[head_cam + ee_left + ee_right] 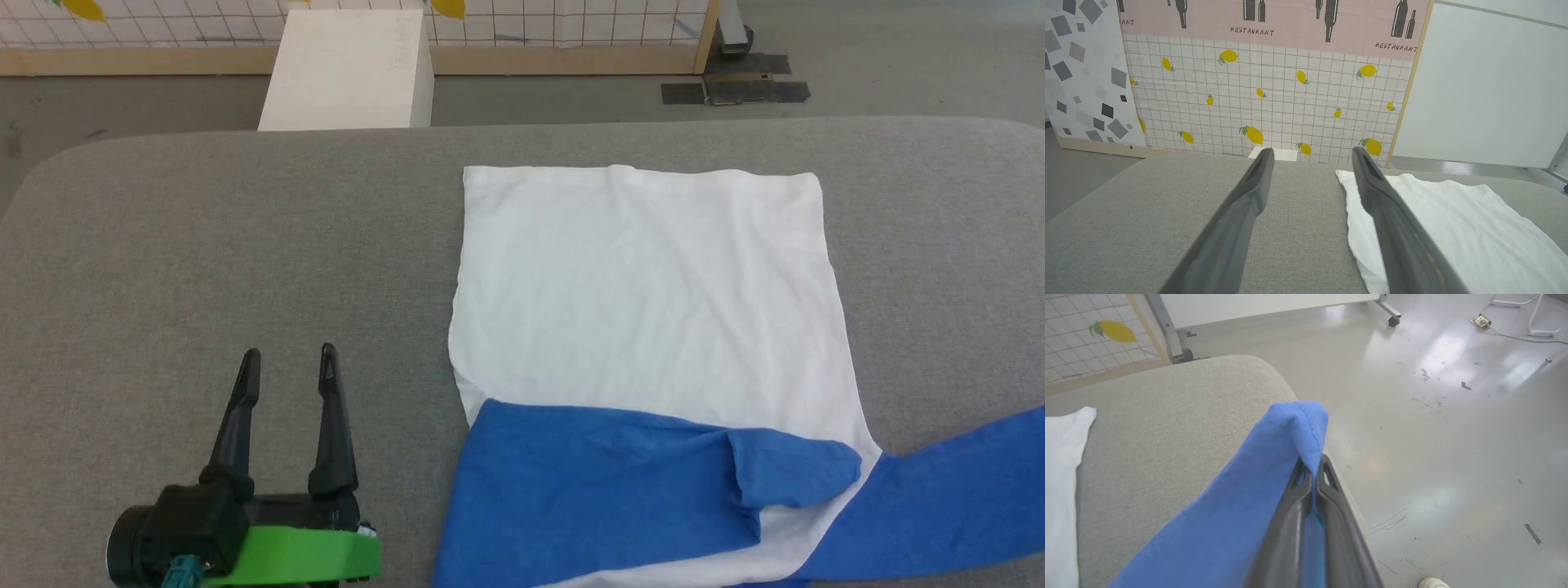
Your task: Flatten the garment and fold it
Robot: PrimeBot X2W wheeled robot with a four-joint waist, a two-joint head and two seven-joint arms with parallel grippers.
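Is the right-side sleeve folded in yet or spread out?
Spread out: that blue sleeve runs past the white body, its end pinched in the shut right hand. Other sleeve lies folded across.

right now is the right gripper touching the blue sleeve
Touching. The right wrist view shows the right gripper shut on the blue sleeve, cloth pinched between its jaws.

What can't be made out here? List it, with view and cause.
- Head view: near edge of the garment, cut off by the bottom edge.
- Head view: end of the outstretched sleeve, cut off by the right edge.
- Right wrist view: cloth inside the right end effector, hidden by its fingers.
- Right wrist view: most of a shoe, cut off at the bottom.
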